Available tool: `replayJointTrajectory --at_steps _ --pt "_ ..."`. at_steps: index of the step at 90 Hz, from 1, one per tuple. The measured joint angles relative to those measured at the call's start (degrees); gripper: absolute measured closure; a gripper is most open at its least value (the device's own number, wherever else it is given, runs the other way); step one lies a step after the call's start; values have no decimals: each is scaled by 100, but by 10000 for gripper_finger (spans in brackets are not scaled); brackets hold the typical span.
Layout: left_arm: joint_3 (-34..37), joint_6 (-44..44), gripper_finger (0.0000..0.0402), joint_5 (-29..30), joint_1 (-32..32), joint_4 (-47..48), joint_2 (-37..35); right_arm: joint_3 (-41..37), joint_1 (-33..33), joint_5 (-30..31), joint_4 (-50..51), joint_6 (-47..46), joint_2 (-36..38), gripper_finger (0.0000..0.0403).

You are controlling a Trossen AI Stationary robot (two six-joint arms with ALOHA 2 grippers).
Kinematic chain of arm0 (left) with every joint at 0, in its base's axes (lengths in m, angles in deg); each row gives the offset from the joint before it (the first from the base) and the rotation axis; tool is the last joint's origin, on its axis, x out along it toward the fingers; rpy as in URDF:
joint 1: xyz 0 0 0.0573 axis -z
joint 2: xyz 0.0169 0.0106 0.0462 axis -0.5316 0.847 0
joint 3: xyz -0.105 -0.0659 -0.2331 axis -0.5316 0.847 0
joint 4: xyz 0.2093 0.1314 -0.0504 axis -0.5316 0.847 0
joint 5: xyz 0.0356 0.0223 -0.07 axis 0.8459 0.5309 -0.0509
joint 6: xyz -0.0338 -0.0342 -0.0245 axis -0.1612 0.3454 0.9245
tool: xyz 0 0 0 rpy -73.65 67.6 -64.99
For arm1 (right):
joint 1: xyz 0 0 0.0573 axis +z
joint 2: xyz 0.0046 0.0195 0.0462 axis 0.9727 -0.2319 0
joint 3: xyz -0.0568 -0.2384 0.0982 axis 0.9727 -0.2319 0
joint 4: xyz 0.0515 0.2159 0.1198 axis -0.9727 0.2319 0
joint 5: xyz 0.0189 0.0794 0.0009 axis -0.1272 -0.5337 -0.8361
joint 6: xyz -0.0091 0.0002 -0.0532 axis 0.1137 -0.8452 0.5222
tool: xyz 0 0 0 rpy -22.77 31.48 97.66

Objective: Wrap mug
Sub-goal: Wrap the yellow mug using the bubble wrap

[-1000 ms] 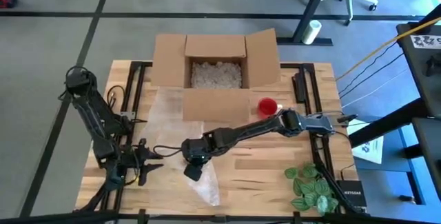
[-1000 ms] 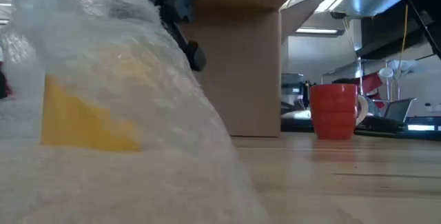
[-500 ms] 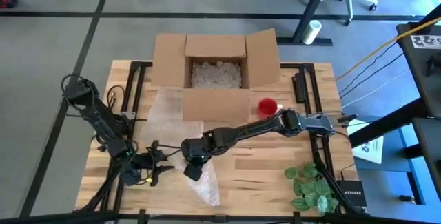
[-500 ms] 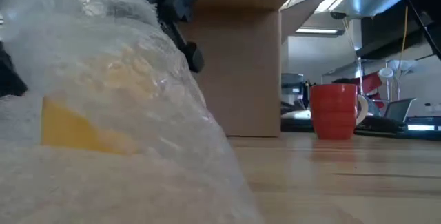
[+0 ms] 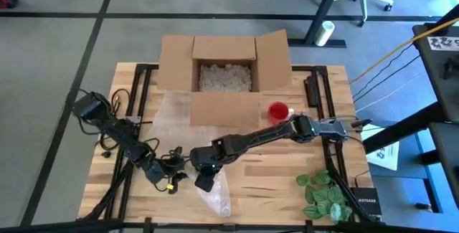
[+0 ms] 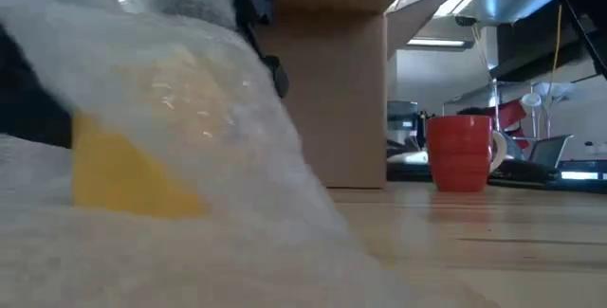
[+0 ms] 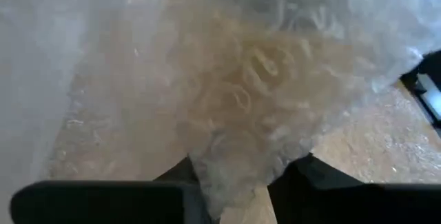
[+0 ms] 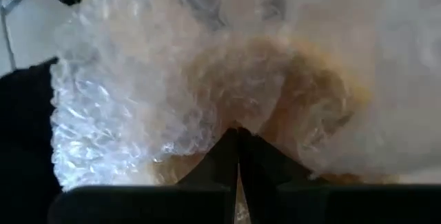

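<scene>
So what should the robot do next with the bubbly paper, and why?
Probably the left gripper should pull the bubble wrap a little further over the yellow mug. In the low view the mug's lower side is bare, and the left wrist view shows wrap between that gripper's fingers. The right gripper, shut on the wrap, can hold it steady.

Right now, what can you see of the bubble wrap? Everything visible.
The bubble wrap is a clear, crinkled sheet lying on the wooden table in front of the cardboard box. It is bunched up over a yellow object, which shows through it. The right gripper pinches a fold with shut fingers; the left gripper has wrap between its fingers.
</scene>
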Motion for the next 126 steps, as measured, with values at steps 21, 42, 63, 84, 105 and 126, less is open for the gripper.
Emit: replayJointTrajectory --at_steps 21,42,63,84,105,126 --pt "-402 -583 345 -535 -567 -396 442 2 121 464 1084 1 277 403" --pt "-1082 -997 345 -1155 -1055 -413 1097 2 278 667 1471 149 333 403" --pt "-1239 -1217 345 -1245 -1235 -310 1173 -83 404 1181 2179 300 343 403" --pt "-1215 -1172 345 -1237 -898 636 532 -474 412 1163 1527 608 348 403" --pt "-1215 -1040 345 -536 -402 1823 -403 -863 396 1004 922 855 370 403" --pt "-1215 -657 345 438 72 2869 -1118 -961 392 764 895 862 381 403"
